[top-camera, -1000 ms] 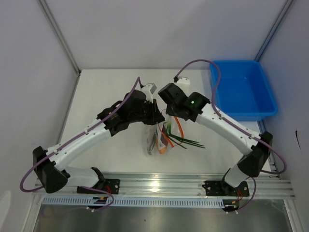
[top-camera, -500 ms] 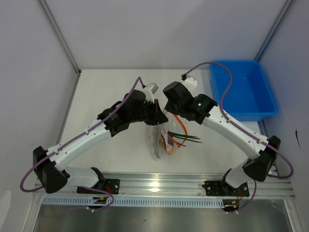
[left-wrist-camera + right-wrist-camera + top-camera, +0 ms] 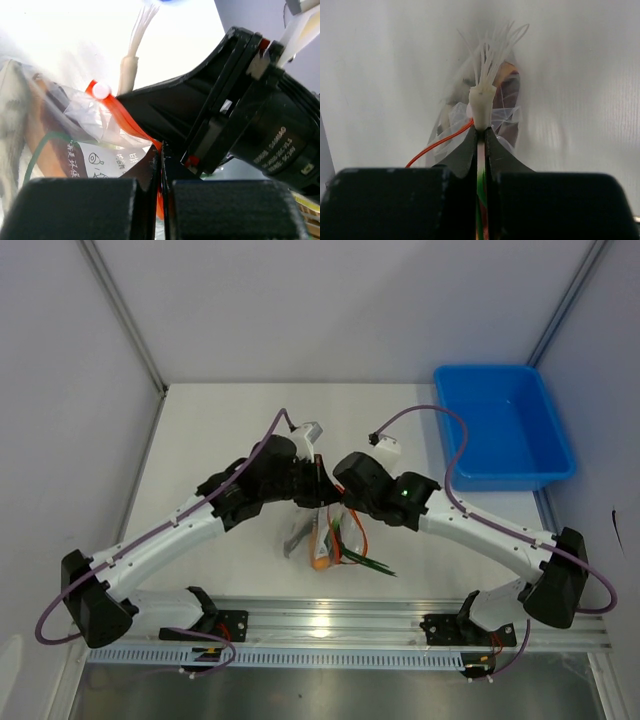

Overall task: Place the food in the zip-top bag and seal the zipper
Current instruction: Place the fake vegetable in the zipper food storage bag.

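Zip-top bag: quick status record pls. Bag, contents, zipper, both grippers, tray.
bag: zip-top bag gripped at its mouth by the left gripper, mid table
contents: orange piece and green leaf strips visible at its lower end
zipper: zipper; cannot tell whether sealed
left gripper: shut on zipper
right gripper: shut on green onion
blue tray: far right, apart from bag

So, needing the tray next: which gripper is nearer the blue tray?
Right. The right gripper grips the green onion nearer the blue tray; the left gripper grips the zip-top bag just beyond.
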Motion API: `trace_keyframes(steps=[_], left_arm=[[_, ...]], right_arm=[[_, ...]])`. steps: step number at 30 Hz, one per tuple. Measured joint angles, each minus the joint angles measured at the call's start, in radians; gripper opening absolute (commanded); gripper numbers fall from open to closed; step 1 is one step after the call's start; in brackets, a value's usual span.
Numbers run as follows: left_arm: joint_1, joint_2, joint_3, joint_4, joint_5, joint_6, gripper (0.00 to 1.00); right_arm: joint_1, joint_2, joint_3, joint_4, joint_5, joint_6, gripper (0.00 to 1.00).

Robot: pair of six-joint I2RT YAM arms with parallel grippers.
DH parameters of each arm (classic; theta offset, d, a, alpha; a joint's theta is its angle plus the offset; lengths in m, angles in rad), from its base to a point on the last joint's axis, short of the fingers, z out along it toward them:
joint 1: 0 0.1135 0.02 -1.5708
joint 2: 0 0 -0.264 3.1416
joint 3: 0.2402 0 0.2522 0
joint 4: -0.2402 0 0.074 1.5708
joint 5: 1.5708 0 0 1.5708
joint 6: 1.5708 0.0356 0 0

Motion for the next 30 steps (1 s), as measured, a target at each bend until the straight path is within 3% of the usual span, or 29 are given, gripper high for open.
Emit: trace_keyframes(steps=[1,3,5,7,16,17,21,30], left_arm=[[0.0,-0.005,-0.003,0.002,0.001,-0.002,0.01],[-0.001,-0.007,-0.003,0.008,0.002,-0.007,0.0],[-0.001,-0.007,-0.003,0.017,0.003,-0.011,0.01],[0.002,-0.01,-0.005,0.013,-0.001,-0.014,0.0],[0.005,-0.017,-0.006,0.014,-0.005,-0.015,0.01],[0.005,-0.017,-0.006,0.016,-0.005,-0.015,0.01],[0.009,-0.017,-0.005,0.029,-0.002,-0.017,0.01],[0.022,-0.005,0.006,0.05,0.058,-0.017,0.0]], right_arm=[[0.006,-0.003,-0.002,0.008,-0.008,-0.012,0.0],[0.015,-0.008,-0.002,0.029,-0.018,-0.042,0.16],[0.022,-0.015,-0.001,0.045,-0.026,-0.082,0.4],[0.021,-0.027,-0.001,0.037,-0.029,-0.13,0.51],[0.01,-0.068,0.003,-0.013,-0.04,-0.245,0.7],[0.008,-0.074,0.005,-0.019,-0.045,-0.26,0.76],[-0.012,-0.109,0.043,-0.064,-0.089,-0.33,0.74],[-0.116,-0.194,0.145,-0.053,-0.374,-0.5,0.54]])
